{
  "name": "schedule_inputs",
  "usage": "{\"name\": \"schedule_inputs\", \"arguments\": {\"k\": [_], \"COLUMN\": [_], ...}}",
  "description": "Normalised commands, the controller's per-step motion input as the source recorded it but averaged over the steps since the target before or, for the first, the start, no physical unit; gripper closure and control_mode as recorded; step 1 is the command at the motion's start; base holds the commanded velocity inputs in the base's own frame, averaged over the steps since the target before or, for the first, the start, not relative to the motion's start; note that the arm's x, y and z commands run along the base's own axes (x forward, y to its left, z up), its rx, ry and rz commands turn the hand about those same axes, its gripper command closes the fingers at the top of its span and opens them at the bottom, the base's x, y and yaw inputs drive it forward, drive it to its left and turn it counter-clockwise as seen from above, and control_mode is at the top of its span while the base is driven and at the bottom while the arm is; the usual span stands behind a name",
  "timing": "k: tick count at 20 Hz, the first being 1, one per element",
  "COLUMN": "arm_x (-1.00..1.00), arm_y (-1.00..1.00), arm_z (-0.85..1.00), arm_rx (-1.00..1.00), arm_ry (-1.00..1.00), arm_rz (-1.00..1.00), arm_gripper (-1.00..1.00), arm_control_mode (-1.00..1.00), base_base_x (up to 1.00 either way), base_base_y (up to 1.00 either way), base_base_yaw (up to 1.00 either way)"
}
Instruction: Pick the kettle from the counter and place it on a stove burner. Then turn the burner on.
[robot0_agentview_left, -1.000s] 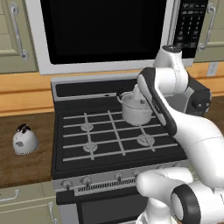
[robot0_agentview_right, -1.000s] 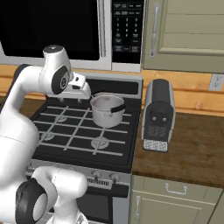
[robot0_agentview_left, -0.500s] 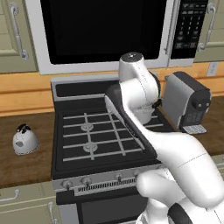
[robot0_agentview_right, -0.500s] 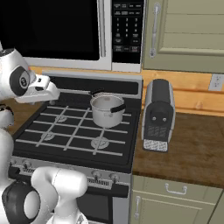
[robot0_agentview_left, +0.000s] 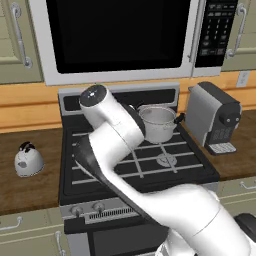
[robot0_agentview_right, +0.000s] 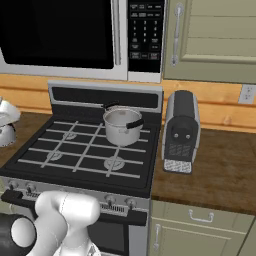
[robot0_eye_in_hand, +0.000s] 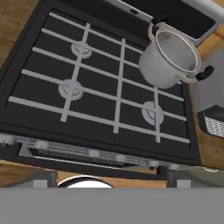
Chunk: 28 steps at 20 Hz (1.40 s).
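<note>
The white Franka arm (robot0_agentview_left: 150, 200) rises from the lower right of the left base view, bends back toward the left and ends in a rounded white joint (robot0_agentview_left: 95, 97) held high. The gripper itself seems hidden behind the arm, so its jaws cannot be judged.

**Counter and stove, and what sits on them**

We see a dark wood-grain counter (robot0_agentview_left: 30, 187) running on both sides of a black stove (robot0_agentview_left: 195, 172). On its left stretch the small pale kettle (robot0_agentview_left: 28, 159) stands upright, well apart from the stove's edge. On the right stretch a grey coffee machine (robot0_agentview_left: 212, 117) stands just beside the stove. On the stove's grate, a shiny steel pot (robot0_agentview_left: 158, 122) sits on the back right burner. The front right stove burner (robot0_agentview_left: 166, 160) lies bare under its bars, as do the two left burners (robot0_eye_in_hand: 70, 89) in our hand view.
</note>
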Motion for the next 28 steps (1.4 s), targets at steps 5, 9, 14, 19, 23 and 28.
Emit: {"name": "schedule_inputs", "arguments": {"k": [5, 9, 14, 19, 23, 28], "arm_x": [-0.67, -0.15, 0.02, 0.19, 0.27, 0.06], "arm_y": [1.0, 1.0, 0.81, 0.28, 0.23, 0.03], "arm_z": [0.0, 0.0, -0.07, -0.17, -0.02, 0.0], "arm_rx": [-0.09, 0.0, 0.14, 0.4, 0.22, 0.02], "arm_ry": [-0.29, -0.26, -0.06, 0.06, 0.07, 0.0], "arm_rz": [0.1, 0.05, 0.0, 0.0, -0.02, 0.0], "arm_gripper": [-1.0, -1.0, -1.0, -1.0, -1.0, -1.0], "arm_control_mode": [-1.0, -1.0, -1.0, -1.0, -1.0, -1.0], "base_base_x": [0.0, 0.0, 0.0, 0.0, 0.0, 0.0], "base_base_y": [0.0, 0.0, 0.0, 0.0, 0.0, 0.0], "base_base_yaw": [0.0, 0.0, 0.0, 0.0, 0.0, 0.0]}}
